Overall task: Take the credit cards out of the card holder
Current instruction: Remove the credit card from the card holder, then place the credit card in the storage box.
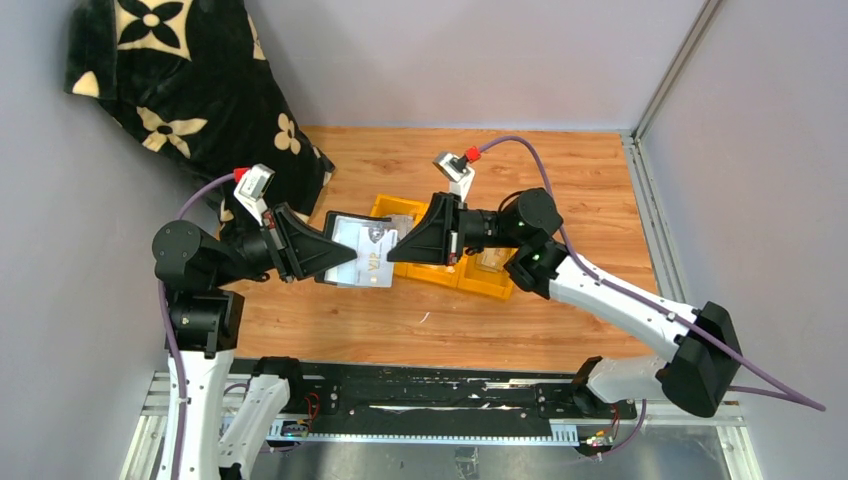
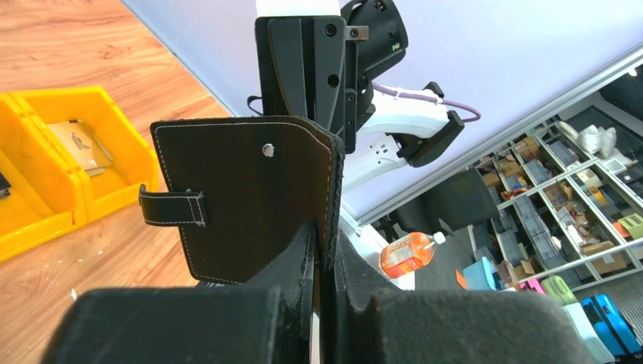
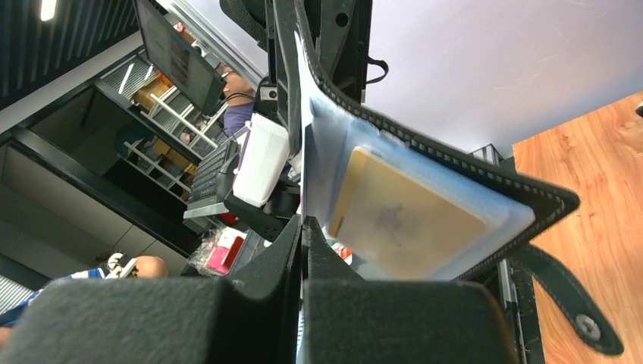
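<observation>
- find the card holder (image 2: 250, 197) lifted off the table, opened up, between the two arms and just beside the yellow tray (image 1: 485, 288).
- note the left gripper (image 2: 322, 254) squeezed tight on the holder's edge, close to the fold.
- note the right gripper (image 3: 303, 227) pressed together on a thin pale edge; judged from overhead to be the silvery card (image 1: 372, 250), though pocket lining cannot be ruled out.
- for a clean pull, hold the left grip firm and motionless as the anchor.
- draw the right gripper straight back along the card's own plane, away from the left arm, with no twist, to avoid wedging the card in the pocket mouth.
- watch for the holder creeping between the left fingers or the leather bending, and ease off if so.
- leave the tan card (image 3: 406, 221), seated in its clear pocket, for a later pull.
- see the pale inside turned up toward the overhead camera, the black outside toward the left wrist camera, the closing tab (image 2: 173, 208) jutting toward the tray side.
- judge the silvery card's long axis to lie roughly across the line between the grippers, free edge toward the right arm; foreshortened, so not certain.
</observation>
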